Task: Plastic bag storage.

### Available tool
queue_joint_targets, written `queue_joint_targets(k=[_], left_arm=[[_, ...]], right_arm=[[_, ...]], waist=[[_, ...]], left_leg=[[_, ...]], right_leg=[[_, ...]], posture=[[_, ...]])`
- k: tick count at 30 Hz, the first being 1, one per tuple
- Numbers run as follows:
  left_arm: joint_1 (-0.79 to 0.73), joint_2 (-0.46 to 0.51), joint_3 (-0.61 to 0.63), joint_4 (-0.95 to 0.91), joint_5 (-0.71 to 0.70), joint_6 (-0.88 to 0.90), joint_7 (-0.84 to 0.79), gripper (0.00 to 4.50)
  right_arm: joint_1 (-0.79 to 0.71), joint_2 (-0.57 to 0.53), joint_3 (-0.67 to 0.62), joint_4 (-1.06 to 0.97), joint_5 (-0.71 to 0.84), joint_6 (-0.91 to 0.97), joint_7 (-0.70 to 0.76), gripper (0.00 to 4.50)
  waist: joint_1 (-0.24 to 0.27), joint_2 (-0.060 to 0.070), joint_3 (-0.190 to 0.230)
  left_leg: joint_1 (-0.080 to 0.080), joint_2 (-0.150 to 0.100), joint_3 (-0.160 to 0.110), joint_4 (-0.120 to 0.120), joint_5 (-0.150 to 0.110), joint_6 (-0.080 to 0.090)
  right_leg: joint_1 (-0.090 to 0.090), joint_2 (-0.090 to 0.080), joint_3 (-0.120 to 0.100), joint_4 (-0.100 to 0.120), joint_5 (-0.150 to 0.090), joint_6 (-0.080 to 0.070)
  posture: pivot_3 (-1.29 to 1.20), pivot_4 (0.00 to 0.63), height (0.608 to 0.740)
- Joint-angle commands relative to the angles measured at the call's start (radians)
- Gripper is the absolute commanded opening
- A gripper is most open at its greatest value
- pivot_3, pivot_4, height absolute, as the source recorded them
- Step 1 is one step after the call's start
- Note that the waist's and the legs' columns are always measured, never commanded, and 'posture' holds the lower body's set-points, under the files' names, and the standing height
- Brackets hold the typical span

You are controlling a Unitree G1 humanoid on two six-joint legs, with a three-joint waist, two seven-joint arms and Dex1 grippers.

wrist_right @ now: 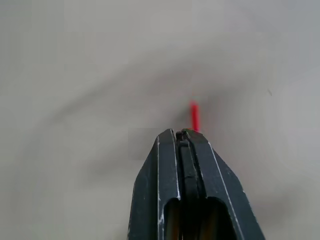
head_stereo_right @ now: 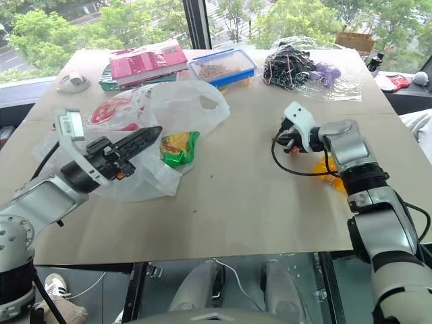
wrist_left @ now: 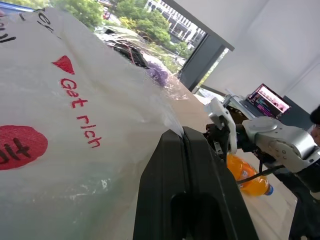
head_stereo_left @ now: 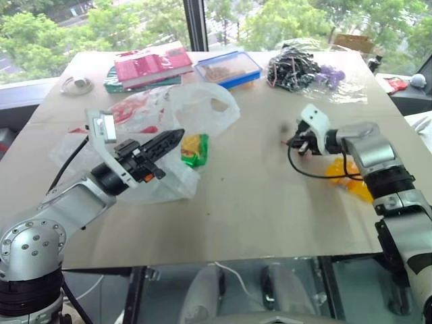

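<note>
Your left tool [head_stereo_left: 177, 137] is closed above the thin translucent white red-printed plastic bag [head_stereo_left: 145, 111]; your right tool [wrist_right: 182, 134] is closed, just short of a thin red strip [wrist_right: 194, 116] on the counter [head_stereo_left: 256, 202].

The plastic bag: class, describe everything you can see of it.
The plastic bag is thin, translucent white film, crumpled and spread flat on the table's left half. It bears red printing, including "Get rich", and a cut-out handle loop. A green snack packet lies at its edge. The shut left gripper is poised over it.
</note>
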Motion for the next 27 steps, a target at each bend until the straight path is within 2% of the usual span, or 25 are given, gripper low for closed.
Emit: queue_joint_targets(k=[1, 5, 8, 9, 10, 11, 16, 20, 27], left_arm=[[-0.002, 0.016, 0.039, -0.016, -0.009, -0.002, -0.012, 0.00], [-0.006, 0.021, 0.039, -0.014, -0.003, 0.002, -0.018, 0.00], [-0.012, 0.021, 0.036, -0.012, -0.001, 0.002, -0.018, 0.00], [-0.013, 0.021, 0.036, -0.013, 0.000, 0.001, -0.018, 0.00], [-0.011, 0.020, 0.035, -0.014, 0.000, 0.001, -0.018, 0.00], [-0.011, 0.019, 0.034, -0.014, 0.002, 0.001, -0.018, 0.00], [-0.007, 0.011, 0.027, -0.017, 0.008, -0.002, -0.019, 0.00], [-0.013, 0.009, 0.020, -0.017, 0.011, -0.001, -0.021, 0.00], [-0.001, 0.007, 0.028, -0.026, 0.011, -0.001, -0.020, 0.00]], right_arm=[[0.014, 0.035, -0.070, -0.243, 0.100, 0.135, -0.036, 0.07], [0.042, 0.065, -0.068, -0.361, 0.117, 0.208, -0.112, 0.07], [0.075, -0.011, -0.014, -0.355, 0.052, 0.170, -0.120, 0.07], [0.087, -0.036, -0.007, -0.360, 0.048, 0.169, -0.113, 0.58], [0.099, -0.058, -0.002, -0.359, 0.033, 0.162, -0.121, 0.75], [0.106, -0.074, 0.005, -0.356, 0.022, 0.153, -0.129, 1.16], [0.126, -0.116, 0.023, -0.278, -0.019, 0.174, -0.158, 3.57], [0.093, -0.116, 0.064, -0.122, -0.065, 0.158, -0.165, 3.57], [0.082, -0.086, 0.052, 0.006, -0.060, 0.124, -0.168, 3.57]], waist=[[-0.001, 0.000, 0.000], [0.002, 0.000, 0.000], [0.012, 0.000, 0.000], [0.015, 0.000, 0.000], [0.018, 0.000, 0.000], [0.018, 0.000, 0.000], [0.004, 0.000, 0.000], [0.000, 0.000, 0.000], [0.003, -0.001, -0.001]], left_leg=[[0.000, 0.000, 0.000, 0.000, 0.000, 0.000], [0.000, 0.000, 0.000, 0.000, 0.000, 0.000], [0.000, -0.001, 0.000, 0.000, 0.000, 0.000], [0.000, -0.001, 0.000, 0.001, 0.000, 0.000], [0.000, -0.002, 0.000, 0.001, 0.000, 0.000], [-0.001, -0.002, 0.001, 0.001, 0.000, 0.000], [0.000, -0.001, 0.002, 0.000, 0.000, 0.000], [0.001, -0.001, 0.003, 0.000, 0.000, 0.000], [0.000, -0.001, 0.002, 0.001, 0.000, 0.001]], right_leg=[[0.000, 0.000, 0.000, 0.000, 0.000, 0.000], [0.000, 0.000, 0.000, 0.000, 0.000, 0.000], [0.000, -0.001, -0.001, -0.001, 0.000, 0.000], [0.000, -0.001, -0.001, -0.001, -0.001, -0.001], [0.000, -0.002, -0.001, -0.002, -0.002, -0.003], [0.001, -0.002, 0.000, -0.002, -0.002, -0.004], [0.000, -0.001, 0.001, -0.001, -0.002, -0.003], [0.000, 0.000, 0.002, -0.001, -0.002, -0.003], [0.000, 0.000, 0.001, -0.001, 0.000, 0.000]], posture=[[0.00, 0.150, 0.740], [0.00, 0.150, 0.740], [0.00, 0.150, 0.740], [0.00, 0.150, 0.740], [0.00, 0.150, 0.740], [0.00, 0.150, 0.740], [0.00, 0.150, 0.740], [0.00, 0.150, 0.740], [0.00, 0.150, 0.740]])
